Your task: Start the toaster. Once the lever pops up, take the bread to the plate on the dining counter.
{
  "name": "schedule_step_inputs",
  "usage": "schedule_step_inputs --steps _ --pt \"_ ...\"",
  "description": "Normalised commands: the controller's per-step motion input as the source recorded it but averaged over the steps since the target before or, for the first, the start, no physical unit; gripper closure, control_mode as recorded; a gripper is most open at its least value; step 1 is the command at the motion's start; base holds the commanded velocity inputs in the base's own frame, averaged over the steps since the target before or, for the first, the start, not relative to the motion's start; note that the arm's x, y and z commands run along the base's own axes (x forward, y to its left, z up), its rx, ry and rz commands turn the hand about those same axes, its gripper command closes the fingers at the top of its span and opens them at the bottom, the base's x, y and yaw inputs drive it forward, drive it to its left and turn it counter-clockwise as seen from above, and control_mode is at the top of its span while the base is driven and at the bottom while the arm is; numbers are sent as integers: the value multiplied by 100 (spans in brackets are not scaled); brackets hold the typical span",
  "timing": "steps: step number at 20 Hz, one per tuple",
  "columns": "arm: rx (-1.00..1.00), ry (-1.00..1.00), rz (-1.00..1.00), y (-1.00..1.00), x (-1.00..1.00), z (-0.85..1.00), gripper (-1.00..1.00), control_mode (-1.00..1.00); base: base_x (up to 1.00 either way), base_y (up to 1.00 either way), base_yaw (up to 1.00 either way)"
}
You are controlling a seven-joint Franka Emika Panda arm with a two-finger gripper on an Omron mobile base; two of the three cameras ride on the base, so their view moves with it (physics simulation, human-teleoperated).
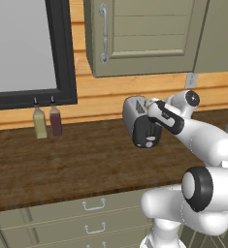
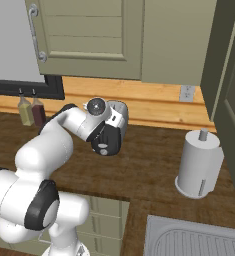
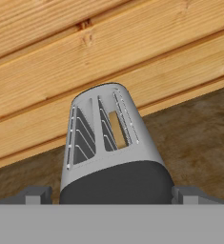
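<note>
A: Where the wooden counter [image 1: 62, 164] meets the plank wall [image 3: 85, 43], what is listed?

B: Item one, the toaster [image 3: 108, 143]: silver-grey, rounded corners, black end panel [image 1: 147, 133] with a round knob facing the robot. It stands near the back of the counter, close to the wall. Two top slots show in the hand view; the right-hand one holds the bread [image 3: 117, 129], a tan slice seen edge-on, sunk inside the slot.

A: And the gripper?

B: Item two, the gripper [image 3: 111, 199]: over the toaster's near end, just above and in front of the black panel. Its fingers [image 3: 35, 195] stand spread wide, one tip to either side of the toaster's end, neither pressed against it. Nothing is held.

A: Other stock on the counter?

B: Item three, two bottles [image 1: 47, 121], one pale yellow and one dark red, upright and side by side against the wall, under a black-framed window [image 1: 28, 53], well to the toaster's left. Item four, a paper towel roll [image 2: 199, 162], upright on its stand, well apart to the toaster's right. Item five, a sink [image 2: 194, 237] set in the counter at the near right corner of the right base view. A wall socket [image 2: 187, 93] sits on the planks above the roll; grey-green cabinets [image 2: 89, 35] hang overhead.
</note>
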Motion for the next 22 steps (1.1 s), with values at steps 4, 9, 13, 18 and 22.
schedule_step_inputs --steps 4,9,13,18,22 --pt "0 0 0 0 0 0 -100 -100 0 0 0" --pt "0 0 0 0 0 0 -100 -100 0 0 0" --pt "0 0 0 0 0 0 -100 -100 0 0 0" --pt "0 0 0 0 0 0 -100 -100 0 0 0" --pt "0 0 0 0 0 0 -100 -100 0 0 0"
